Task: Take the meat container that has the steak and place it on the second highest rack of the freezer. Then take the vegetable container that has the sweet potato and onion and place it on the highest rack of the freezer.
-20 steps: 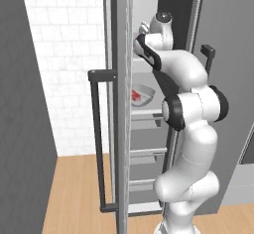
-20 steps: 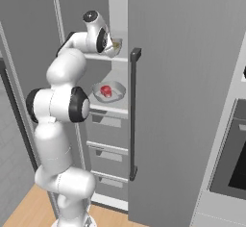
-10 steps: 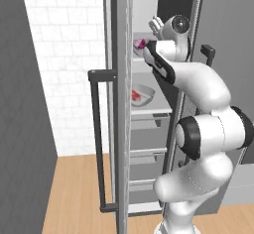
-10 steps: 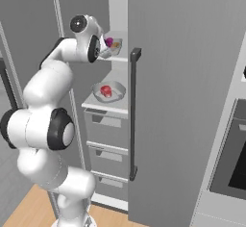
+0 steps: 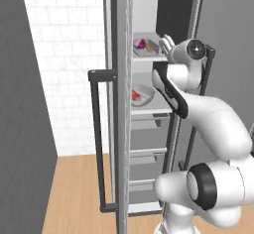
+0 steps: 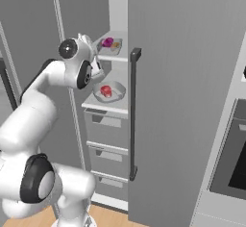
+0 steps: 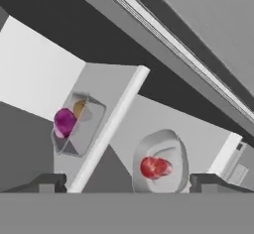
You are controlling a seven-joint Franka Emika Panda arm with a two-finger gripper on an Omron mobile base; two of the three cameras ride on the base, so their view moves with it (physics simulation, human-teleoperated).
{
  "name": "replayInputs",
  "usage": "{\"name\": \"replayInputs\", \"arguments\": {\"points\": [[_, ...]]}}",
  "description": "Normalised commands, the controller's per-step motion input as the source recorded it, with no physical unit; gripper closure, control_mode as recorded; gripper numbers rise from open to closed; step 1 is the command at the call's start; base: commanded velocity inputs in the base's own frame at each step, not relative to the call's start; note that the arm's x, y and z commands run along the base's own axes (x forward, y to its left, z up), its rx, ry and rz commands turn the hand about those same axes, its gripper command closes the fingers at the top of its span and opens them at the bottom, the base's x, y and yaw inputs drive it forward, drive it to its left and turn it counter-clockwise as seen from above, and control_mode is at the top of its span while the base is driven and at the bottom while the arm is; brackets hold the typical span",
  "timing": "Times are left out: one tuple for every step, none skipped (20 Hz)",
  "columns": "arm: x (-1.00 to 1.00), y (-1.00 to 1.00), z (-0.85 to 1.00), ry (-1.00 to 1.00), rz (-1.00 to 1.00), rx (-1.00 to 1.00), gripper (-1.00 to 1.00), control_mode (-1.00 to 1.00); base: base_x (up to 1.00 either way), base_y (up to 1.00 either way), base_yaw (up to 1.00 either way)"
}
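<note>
The freezer (image 5: 119, 129) wears a flat matt grey skin, its bar handle (image 5: 96, 144) dark and dull like painted metal; the inner shelves (image 7: 163, 114) look smooth, pale, plastic-like; both containers (image 7: 161, 167) seem clear, glassy plastic; the steak (image 7: 155, 167) shines wet red; the onion (image 7: 64, 121) is glossy magenta; the floor (image 5: 74, 193) shows light wood grain; the wall (image 5: 64, 54) is white matt tile.

No readable text, labels or numbers anywhere
</note>
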Motion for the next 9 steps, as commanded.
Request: {"name": "replayInputs", "arguments": {"points": [[-1.0, -0.08, -0.57, 0.33, -0.04, 0.0, -1.0, -1.0, 0.0, 0.0, 0.0], [-0.87, -0.08, -0.67, 0.43, -0.06, 0.0, -1.0, -1.0, 0.0, 0.0, 0.0], [-0.79, -0.1, -0.71, 0.48, -0.08, 0.0, -1.0, -1.0, 0.0, 0.0, 0.0], [-0.73, -0.14, -0.77, 0.52, -0.09, 0.0, -1.0, -1.0, 0.0, 0.0, 0.0], [-0.65, -0.16, -0.81, 0.57, -0.11, 0.0, -1.0, -1.0, 0.0, 0.0, 0.0], [-0.63, -0.16, -0.84, 0.59, -0.12, 0.0, -1.0, -1.0, 0.0, 0.0, 0.0], [-0.58, -0.18, -0.86, 0.62, -0.14, 0.0, -1.0, -1.0, 0.0, 0.0, 0.0], [-0.56, -0.21, -0.85, 0.65, -0.15, 0.0, -1.0, -1.0, 0.0, 0.0, 0.0], [-0.53, -0.24, -0.83, 0.66, -0.16, 0.01, -1.0, -1.0, 0.0, 0.0, 0.0]]}}
